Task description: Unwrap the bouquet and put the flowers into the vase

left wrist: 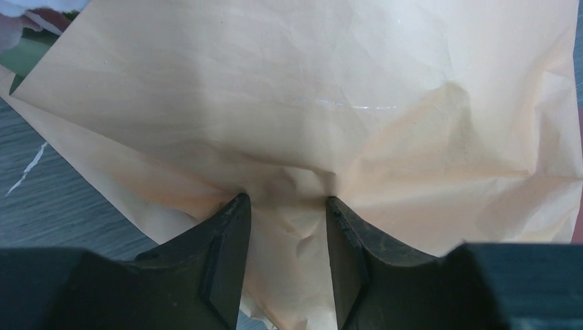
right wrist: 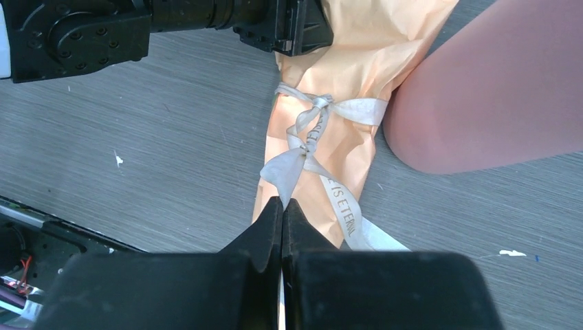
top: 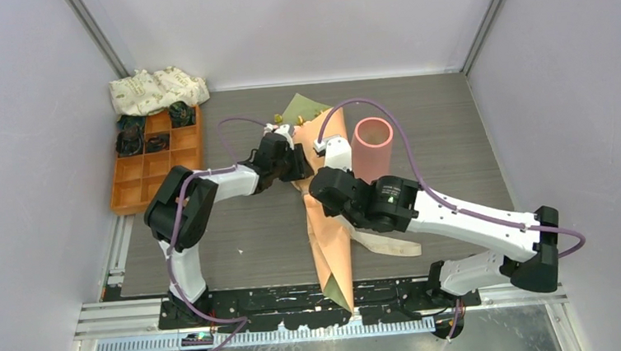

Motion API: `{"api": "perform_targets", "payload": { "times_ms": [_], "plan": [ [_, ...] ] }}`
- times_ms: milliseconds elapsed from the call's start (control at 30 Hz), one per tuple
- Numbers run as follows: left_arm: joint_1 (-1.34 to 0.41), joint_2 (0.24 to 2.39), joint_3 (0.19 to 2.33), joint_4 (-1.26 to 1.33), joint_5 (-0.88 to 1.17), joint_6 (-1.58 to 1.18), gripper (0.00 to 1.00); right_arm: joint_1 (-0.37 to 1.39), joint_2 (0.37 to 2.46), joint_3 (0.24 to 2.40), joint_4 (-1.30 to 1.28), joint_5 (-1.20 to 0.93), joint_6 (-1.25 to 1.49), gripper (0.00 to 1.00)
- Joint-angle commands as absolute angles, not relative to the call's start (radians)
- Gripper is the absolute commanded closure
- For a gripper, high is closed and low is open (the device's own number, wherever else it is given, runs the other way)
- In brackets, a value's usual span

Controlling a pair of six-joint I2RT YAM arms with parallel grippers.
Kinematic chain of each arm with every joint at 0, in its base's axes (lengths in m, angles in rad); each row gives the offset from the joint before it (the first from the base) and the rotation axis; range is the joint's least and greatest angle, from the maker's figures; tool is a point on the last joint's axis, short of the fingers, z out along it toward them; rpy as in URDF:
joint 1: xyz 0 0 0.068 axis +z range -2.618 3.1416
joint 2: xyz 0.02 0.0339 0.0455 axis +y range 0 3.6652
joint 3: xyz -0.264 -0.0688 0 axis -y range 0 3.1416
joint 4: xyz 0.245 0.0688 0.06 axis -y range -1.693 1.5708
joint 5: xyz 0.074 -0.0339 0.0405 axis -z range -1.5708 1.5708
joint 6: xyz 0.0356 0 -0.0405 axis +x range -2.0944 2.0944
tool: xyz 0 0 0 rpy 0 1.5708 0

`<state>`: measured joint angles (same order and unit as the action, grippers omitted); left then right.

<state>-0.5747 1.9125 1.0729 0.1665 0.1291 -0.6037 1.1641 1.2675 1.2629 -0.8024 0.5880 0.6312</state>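
A long cone-shaped bouquet [top: 328,240] wrapped in orange paper lies on a grey wood-grain table [top: 245,230]; its narrow end points toward the arm bases, and an olive-green paper lining [top: 302,106] shows at the far, wide end; a tall salmon-pink cylinder vase [top: 373,142] stands upright against the bouquet's right side; the left gripper [left wrist: 287,203], jaws partly apart, pinches a puckered fold of the orange paper near the wide end; the right gripper [right wrist: 282,203], jaws pressed together, nips a tail of the beige ribbon [right wrist: 313,113] knotted round the cone; an orange compartment tray [top: 131,192] and a cream printed cloth bundle [top: 157,89] sit at the far left.
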Motion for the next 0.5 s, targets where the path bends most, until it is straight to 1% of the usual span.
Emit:
{"api": "perform_targets", "payload": {
  "times_ms": [0,133,333,467],
  "plan": [
    [-0.576,1.970,1.075,0.174,0.109,-0.605,0.55,1.174,1.231,1.316,-0.851,0.648,0.642,0.99],
    [-0.576,1.985,1.074,0.179,0.105,-0.607,0.55,1.192,1.200,1.354,-0.866,0.675,0.640,0.99],
    [-0.577,2.011,1.074,0.187,0.099,-0.605,0.55,1.248,1.159,1.500,-0.950,0.781,0.612,0.99],
    [-0.576,2.022,1.074,0.188,0.097,-0.603,0.55,1.271,1.120,1.567,-0.978,0.811,0.591,0.99]
  ]
}}
